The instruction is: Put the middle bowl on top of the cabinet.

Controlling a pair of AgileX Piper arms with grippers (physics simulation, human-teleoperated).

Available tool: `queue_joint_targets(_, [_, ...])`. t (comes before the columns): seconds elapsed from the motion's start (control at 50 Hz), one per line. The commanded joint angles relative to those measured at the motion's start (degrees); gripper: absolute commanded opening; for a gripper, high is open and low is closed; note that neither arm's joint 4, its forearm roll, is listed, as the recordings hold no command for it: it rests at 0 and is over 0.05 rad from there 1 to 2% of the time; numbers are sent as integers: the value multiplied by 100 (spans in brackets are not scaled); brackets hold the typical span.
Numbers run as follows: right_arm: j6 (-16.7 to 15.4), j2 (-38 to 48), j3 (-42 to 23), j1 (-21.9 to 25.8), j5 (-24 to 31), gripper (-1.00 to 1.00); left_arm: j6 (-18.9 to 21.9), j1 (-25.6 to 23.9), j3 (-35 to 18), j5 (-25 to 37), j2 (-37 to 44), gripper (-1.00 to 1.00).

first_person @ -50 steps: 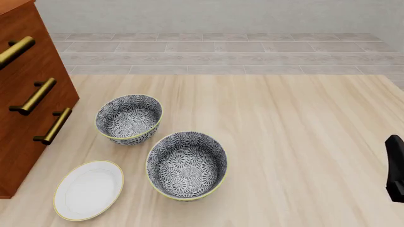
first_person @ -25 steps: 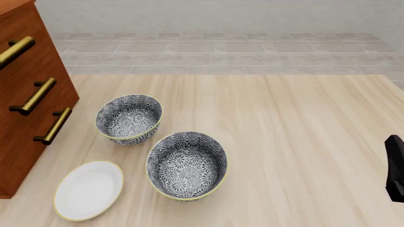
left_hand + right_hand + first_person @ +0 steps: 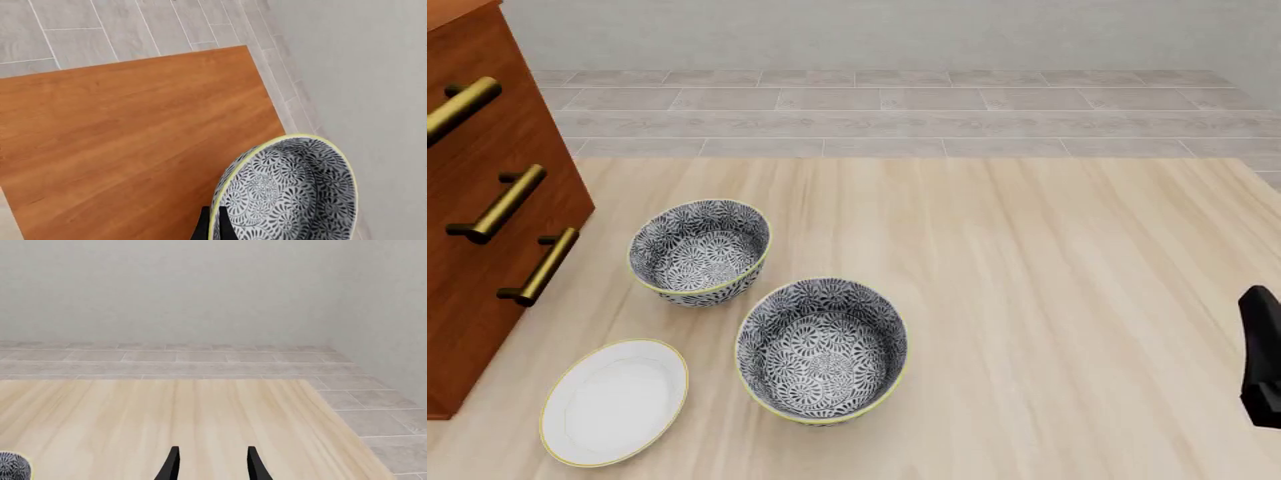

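Observation:
In the left wrist view the middle bowl, blue-and-white floral with a yellow rim, hangs tilted over the right edge of the cabinet's reddish-brown top. My left gripper is shut on its rim, one dark finger on the outside. Whether the bowl touches the top cannot be told. From the front, the cabinet stands at the left with brass handles; the left gripper and held bowl are out of that view. My right gripper is open and empty over bare table.
Two alike floral bowls rest on the table, one near the cabinet and one closer to me. A flat white yellow-rimmed plate lies at the front left. A dark part of my right arm shows at the right edge.

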Motion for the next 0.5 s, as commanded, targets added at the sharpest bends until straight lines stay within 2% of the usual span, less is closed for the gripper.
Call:
queue_joint_targets(0.02, [1, -35, 7, 6, 32, 100, 15, 116, 87, -37, 127, -100])
queue_joint_targets(0.24, [-7, -58, 25, 8, 50, 100, -46, 23, 135, -128, 76, -100])
queue_joint_targets(0.26, [-8, -56, 24, 13, 51, 100, -48, 29, 130, -126, 74, 100])
queue_joint_targets(0.5, [-17, -1, 33, 9, -5, 100, -132, -13, 103, -151, -122, 100])
